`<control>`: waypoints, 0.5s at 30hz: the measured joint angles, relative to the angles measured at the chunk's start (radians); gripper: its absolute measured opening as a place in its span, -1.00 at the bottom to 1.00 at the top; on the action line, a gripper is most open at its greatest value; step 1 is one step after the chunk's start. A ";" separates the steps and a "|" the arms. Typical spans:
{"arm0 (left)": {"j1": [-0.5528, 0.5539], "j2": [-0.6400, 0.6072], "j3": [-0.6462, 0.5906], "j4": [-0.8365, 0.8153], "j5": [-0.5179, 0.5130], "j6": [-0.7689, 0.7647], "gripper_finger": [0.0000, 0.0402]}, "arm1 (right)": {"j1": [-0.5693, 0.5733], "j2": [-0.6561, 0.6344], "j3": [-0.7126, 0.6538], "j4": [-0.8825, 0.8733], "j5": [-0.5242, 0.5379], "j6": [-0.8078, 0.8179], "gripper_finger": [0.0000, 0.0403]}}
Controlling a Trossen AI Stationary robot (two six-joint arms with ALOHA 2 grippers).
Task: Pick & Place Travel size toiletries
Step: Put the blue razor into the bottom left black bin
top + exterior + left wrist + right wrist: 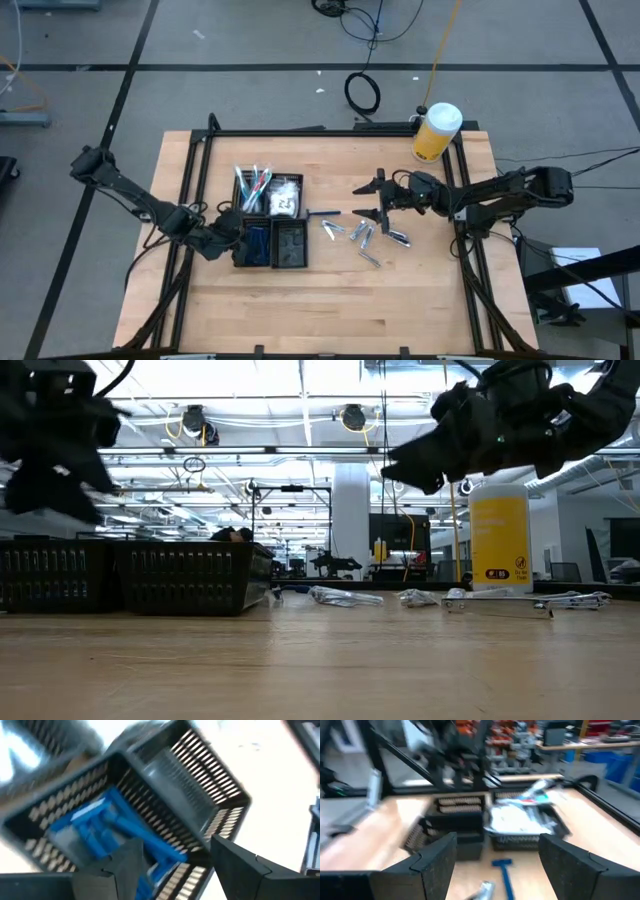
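Blue razor (505,872) on table looks light, stiff, slick plastic, so pinch mid-handle; right gripper (379,199) jaws apart, left gripper (170,870) apart over tray (296,262).

The silvery tubes (365,236) at centre frame are small but can be made out (overhead); the blue razors (107,832) blur at lower left.

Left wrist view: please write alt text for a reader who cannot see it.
The left gripper, fingers apart and empty, hangs over a black tray compartment holding blue razors; the neighbouring compartment looks empty.
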 joint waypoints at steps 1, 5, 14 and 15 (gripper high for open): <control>0.010 0.000 0.008 0.019 -0.004 0.043 0.12 | 0.008 0.015 0.002 -0.002 0.023 -0.019 0.33; 0.063 0.000 0.042 0.151 -0.035 0.279 0.09 | 0.024 0.108 0.054 -0.050 0.063 -0.064 0.33; 0.191 0.000 0.047 0.577 -0.102 0.894 0.09 | 0.024 0.399 0.276 -0.269 0.060 -0.088 0.26; 0.205 0.000 0.047 0.602 -0.102 0.929 0.09 | 0.024 0.424 0.289 -0.278 0.060 -0.099 0.25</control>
